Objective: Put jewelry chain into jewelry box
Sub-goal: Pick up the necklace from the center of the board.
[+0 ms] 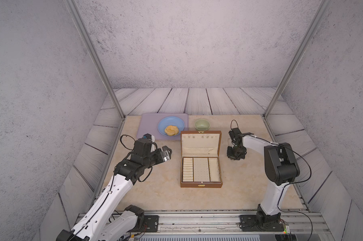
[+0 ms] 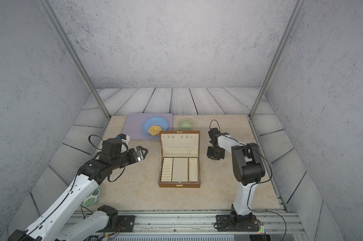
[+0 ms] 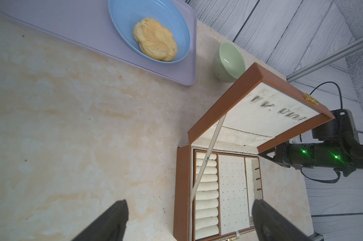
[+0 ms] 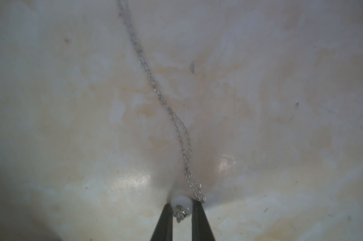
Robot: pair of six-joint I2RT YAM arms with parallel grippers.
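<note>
Facing beige marbled table (image 1: pixel 155 194), grey walls (image 1: pixel 187 52), we see thin silvery jewelry chain (image 4: pixel 168 108), bead (image 4: pixel 180 202) pinched by right gripper (image 4: pixel 181 204); left gripper (image 3: pixel 190 203) gapes empty.

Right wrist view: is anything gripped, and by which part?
The right gripper pinches the jewelry chain by its white bead end; the rest lies on the table. The left gripper is open, empty.
</note>
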